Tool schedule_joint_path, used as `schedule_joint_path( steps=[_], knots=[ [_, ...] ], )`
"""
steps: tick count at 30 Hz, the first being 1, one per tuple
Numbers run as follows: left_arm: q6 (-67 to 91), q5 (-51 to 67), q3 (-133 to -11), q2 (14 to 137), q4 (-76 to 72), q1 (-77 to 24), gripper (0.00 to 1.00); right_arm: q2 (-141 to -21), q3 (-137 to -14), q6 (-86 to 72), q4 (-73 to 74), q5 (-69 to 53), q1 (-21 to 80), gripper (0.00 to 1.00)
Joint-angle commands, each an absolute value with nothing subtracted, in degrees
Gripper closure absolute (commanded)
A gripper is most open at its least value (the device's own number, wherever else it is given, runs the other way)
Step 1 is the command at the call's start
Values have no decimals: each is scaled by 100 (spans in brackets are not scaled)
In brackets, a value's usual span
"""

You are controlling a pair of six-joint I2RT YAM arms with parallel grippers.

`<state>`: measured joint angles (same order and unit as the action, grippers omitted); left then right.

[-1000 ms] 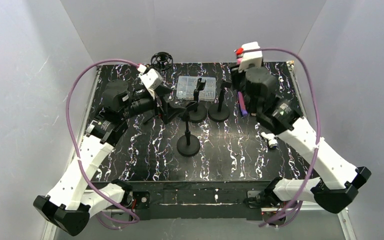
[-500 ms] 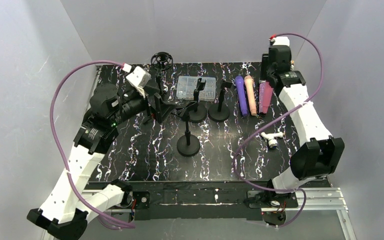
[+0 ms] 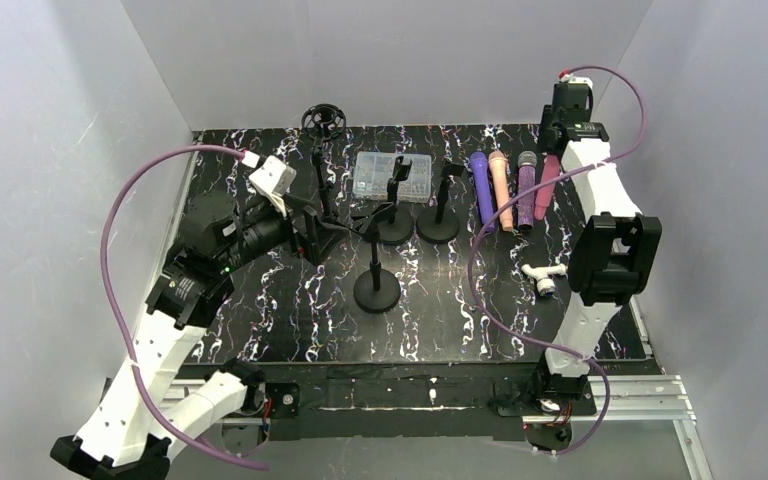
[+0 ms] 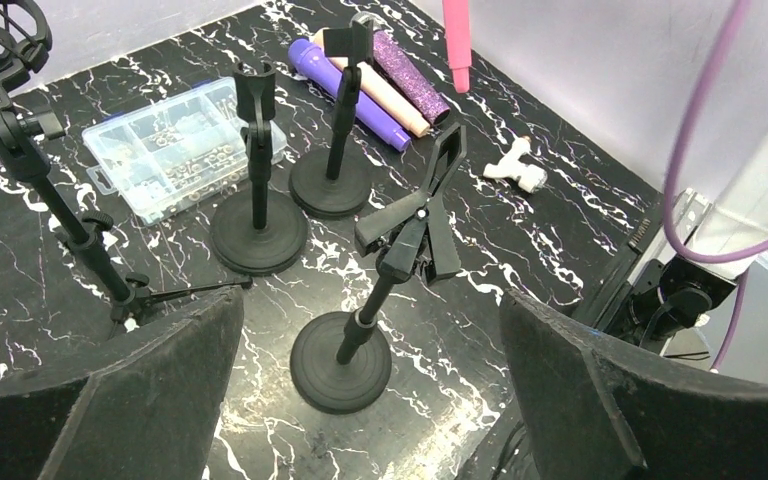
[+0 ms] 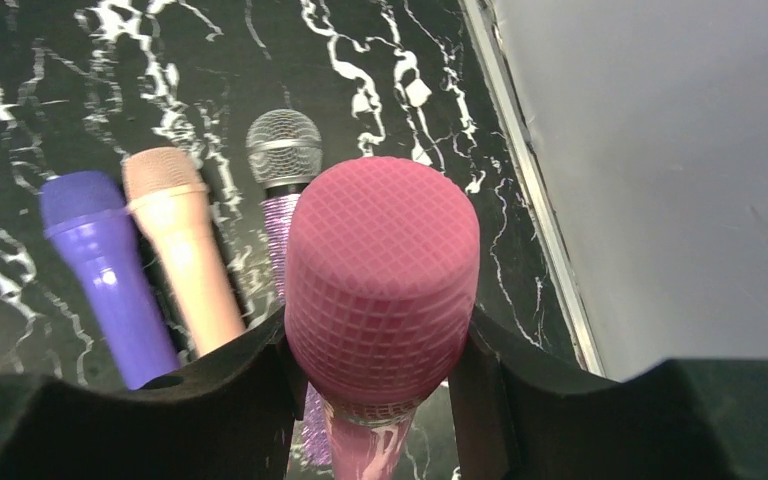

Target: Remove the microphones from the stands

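Observation:
My right gripper (image 3: 558,150) is shut on a pink microphone (image 3: 546,187) at the far right of the table, next to the wall. In the right wrist view its mesh head (image 5: 380,265) fills the gap between my fingers (image 5: 210,390). Three black round-base stands (image 3: 377,288) (image 3: 393,222) (image 3: 438,222) stand mid-table with empty clips. My left gripper (image 3: 312,235) is open and empty, left of the stands. In the left wrist view the nearest stand (image 4: 345,355) is ahead between my fingers (image 4: 110,400).
A purple microphone (image 3: 481,186), a peach one (image 3: 501,190) and a glittery purple one (image 3: 526,192) lie side by side just left of the pink one. A clear parts box (image 3: 392,175), a tripod stand with a shock mount (image 3: 322,120) and a small white part (image 3: 543,276) are on the table.
My right arm has swung from above the stands to the far right corner, carrying the pink microphone. My left arm has drawn back a little toward the near left.

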<state>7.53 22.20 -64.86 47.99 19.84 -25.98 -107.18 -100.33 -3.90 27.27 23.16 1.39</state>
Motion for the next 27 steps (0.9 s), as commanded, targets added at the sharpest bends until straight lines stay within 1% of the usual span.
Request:
schedule_joint_path(
  steps=[1,5,9,19,24,27],
  knots=[
    [757,2274,-6422,4582,1995,-2584,2,-11045,-10545,-317,2683,2128,-234,78],
    [746,2220,-6299,4416,2009,-2587,2,-11623,-10964,-264,2874,2227,-273,79],
    [708,2195,-6181,4269,2047,-2592,2,-12116,-11369,-154,2990,2145,-329,78],
    [677,2236,-6178,4296,2099,-2679,2,-13273,-12342,-178,3323,2034,-472,76],
    [663,2225,-6140,4336,2083,-2706,2,-13779,-12700,-237,3457,2037,-509,74],
    [627,2199,-6155,4370,2091,-2715,2,-13956,-12700,-258,3459,2039,-519,73]
  ],
)
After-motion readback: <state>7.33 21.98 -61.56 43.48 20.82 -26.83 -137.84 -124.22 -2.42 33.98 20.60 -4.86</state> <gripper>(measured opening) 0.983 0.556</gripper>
